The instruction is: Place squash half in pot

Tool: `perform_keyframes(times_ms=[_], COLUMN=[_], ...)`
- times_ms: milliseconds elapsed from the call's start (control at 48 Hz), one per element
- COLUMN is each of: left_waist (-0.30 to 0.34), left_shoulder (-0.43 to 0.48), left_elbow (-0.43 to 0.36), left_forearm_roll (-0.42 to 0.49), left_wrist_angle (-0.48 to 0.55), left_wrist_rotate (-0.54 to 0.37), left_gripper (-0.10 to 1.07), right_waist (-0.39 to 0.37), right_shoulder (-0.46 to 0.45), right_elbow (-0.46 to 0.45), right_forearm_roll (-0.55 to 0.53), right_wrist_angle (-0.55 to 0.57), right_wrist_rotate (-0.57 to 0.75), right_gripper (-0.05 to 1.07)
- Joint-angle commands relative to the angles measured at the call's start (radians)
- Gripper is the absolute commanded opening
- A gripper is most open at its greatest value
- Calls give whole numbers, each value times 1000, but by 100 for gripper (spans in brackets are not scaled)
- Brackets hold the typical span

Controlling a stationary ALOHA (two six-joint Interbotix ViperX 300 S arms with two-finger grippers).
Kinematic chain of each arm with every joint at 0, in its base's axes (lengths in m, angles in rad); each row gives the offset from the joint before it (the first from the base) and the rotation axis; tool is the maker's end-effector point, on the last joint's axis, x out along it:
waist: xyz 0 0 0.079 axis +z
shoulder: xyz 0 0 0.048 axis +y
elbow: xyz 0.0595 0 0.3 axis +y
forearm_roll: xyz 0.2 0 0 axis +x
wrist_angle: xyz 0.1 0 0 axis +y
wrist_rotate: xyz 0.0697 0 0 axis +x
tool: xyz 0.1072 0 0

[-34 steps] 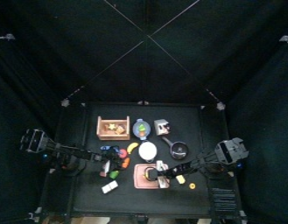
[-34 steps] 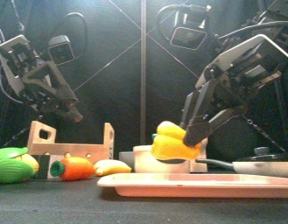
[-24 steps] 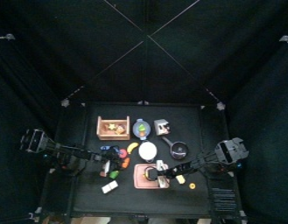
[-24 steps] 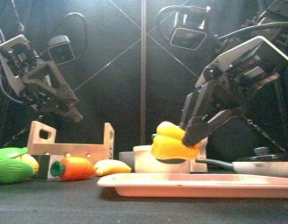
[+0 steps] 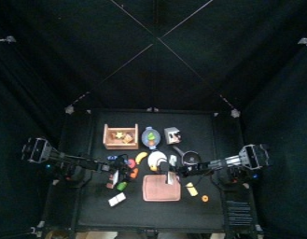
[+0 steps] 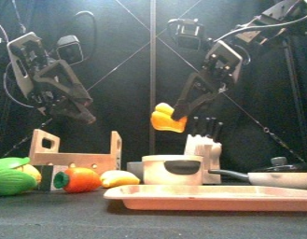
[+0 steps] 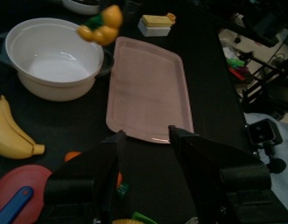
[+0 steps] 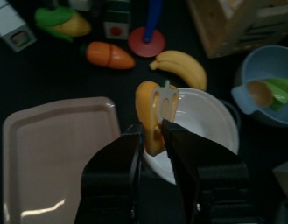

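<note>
Now the squash half (image 6: 164,118) is hanging in the air, pinched between the jaws of the right gripper (image 8: 153,131), which is clenching it from above so the piece can drop straight down. In the right wrist view it is sitting directly over the open mouth of the white pot (image 8: 205,131), apparently lined up for release; the left wrist view puts it at the pot's rim, so a little more travel inward may be needed. Just beside the pot, the pink tray (image 7: 150,83) is lying flat on the counter (image 7: 216,87), with a banana (image 8: 181,66) on the other side. The left gripper (image 7: 146,149) is hovering released short of the tray's near end, holding nothing, well clear of the drop path.
</note>
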Motion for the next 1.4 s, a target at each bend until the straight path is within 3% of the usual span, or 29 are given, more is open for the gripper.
perform_keyframes(times_ms=[0, 417, 708, 1375], left_waist=[-2, -5, -18, -20], left_shoulder=[6, 58, 58, 60], left_elbow=[-23, -44, -52, -48], left_forearm_roll=[-3, 3, 52, 46], left_wrist_angle=[-5, -9, -11, -6], left_wrist_rotate=[0, 3, 3, 2], left_gripper=[83, 83, 83, 83], right_waist=[-34, -57, -60, -51], right_shoulder=[3, 132, 147, 146], right_elbow=[-29, -64, -64, -72], right_forearm_roll=[5, 55, 60, 64], right_wrist_angle=[0, -8, -6, -6], right_wrist_rotate=[0, -2, -2, 0], right_gripper=[60, 63, 73, 73])
